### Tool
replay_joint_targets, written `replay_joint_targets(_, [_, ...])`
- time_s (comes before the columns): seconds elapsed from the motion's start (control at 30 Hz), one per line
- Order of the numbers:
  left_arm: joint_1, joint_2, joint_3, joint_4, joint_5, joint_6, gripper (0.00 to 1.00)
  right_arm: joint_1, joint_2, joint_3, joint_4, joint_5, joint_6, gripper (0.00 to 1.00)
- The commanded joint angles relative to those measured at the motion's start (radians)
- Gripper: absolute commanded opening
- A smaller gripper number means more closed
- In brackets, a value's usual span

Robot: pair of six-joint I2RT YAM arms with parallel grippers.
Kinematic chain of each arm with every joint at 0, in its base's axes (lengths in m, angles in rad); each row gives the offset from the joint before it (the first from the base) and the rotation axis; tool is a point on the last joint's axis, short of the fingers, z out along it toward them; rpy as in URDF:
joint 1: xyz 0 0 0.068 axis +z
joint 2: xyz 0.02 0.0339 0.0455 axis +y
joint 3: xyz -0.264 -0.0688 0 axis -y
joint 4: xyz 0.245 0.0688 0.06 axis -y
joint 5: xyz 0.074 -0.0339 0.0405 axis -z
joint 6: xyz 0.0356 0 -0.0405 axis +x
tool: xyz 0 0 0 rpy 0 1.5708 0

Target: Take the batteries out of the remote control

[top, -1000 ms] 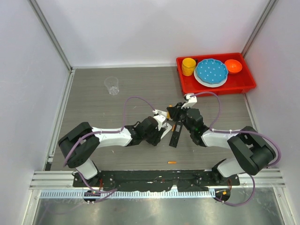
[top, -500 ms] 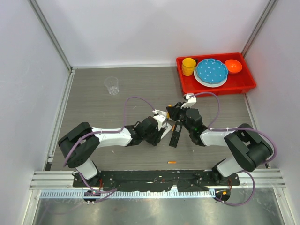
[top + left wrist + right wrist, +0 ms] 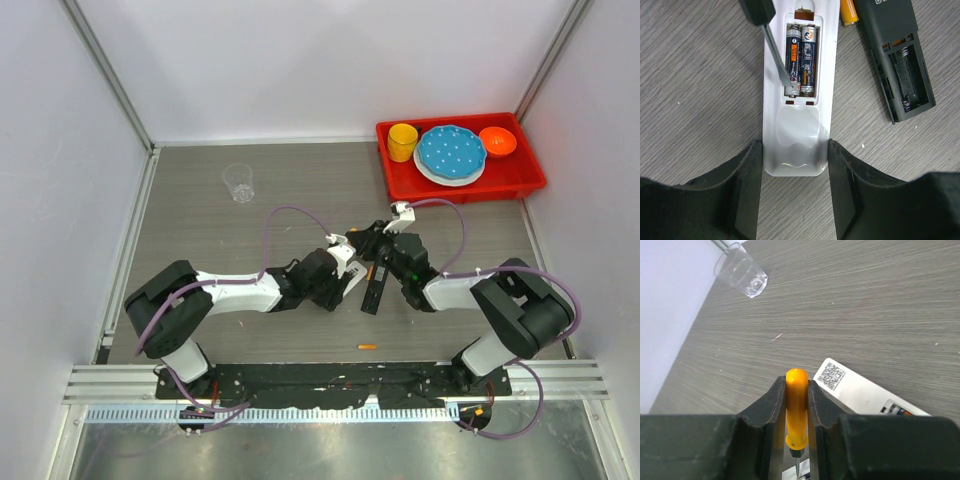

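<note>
A white remote control (image 3: 796, 145) lies back-up with its compartment uncovered; two dark grey batteries (image 3: 792, 62) (image 3: 808, 62) sit side by side in it. My left gripper (image 3: 795, 146) is shut on the remote's near end, one finger on each side. My right gripper (image 3: 796, 382) is shut on an orange-handled tool (image 3: 796, 410). The tool's blade (image 3: 776, 52) reaches into the compartment at the near end of the left battery. An orange battery (image 3: 849, 12) lies beside a black remote (image 3: 902, 65) whose compartment holds only springs. Another orange battery (image 3: 368, 346) lies near the table's front edge.
A clear cup (image 3: 238, 182) stands at the back left and also shows in the right wrist view as a clear cup (image 3: 742, 276). A red tray (image 3: 530, 178) with a yellow cup, blue plate and orange bowl sits at the back right. Both arms meet at the table's centre.
The right arm has shifted slightly leftwards with the tool. The left arm and both remotes have stayed where they were.
</note>
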Motion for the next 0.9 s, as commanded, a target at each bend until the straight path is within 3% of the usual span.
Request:
replay_joint_targets(0.0, [-0.008, 0.072, -0.043, -0.091, 0.037, -0.017, 0.20, -0.010, -0.008, 0.006, 0.079, -0.052, 0.123, 0.01])
replay_joint_targets(0.57, [-0.008, 0.055, -0.044, -0.091, 0.032, -0.016, 0.21, -0.014, -0.104, -0.029, 0.042, 0.126, -0.052, 0.01])
replay_joint_targets(0.7, [-0.008, -0.002, -0.031, -0.100, 0.013, -0.017, 0.57, -0.014, -0.156, -0.022, -0.012, 0.113, -0.055, 0.01])
replay_joint_targets(0.8, [0.002, -0.080, 0.000, -0.104, 0.009, -0.017, 0.72, -0.014, -0.207, -0.019, -0.058, 0.107, -0.057, 0.01])
replay_joint_targets(0.87, [0.021, -0.137, 0.017, -0.101, 0.031, -0.022, 0.76, -0.014, -0.248, -0.017, -0.079, 0.089, -0.055, 0.01])
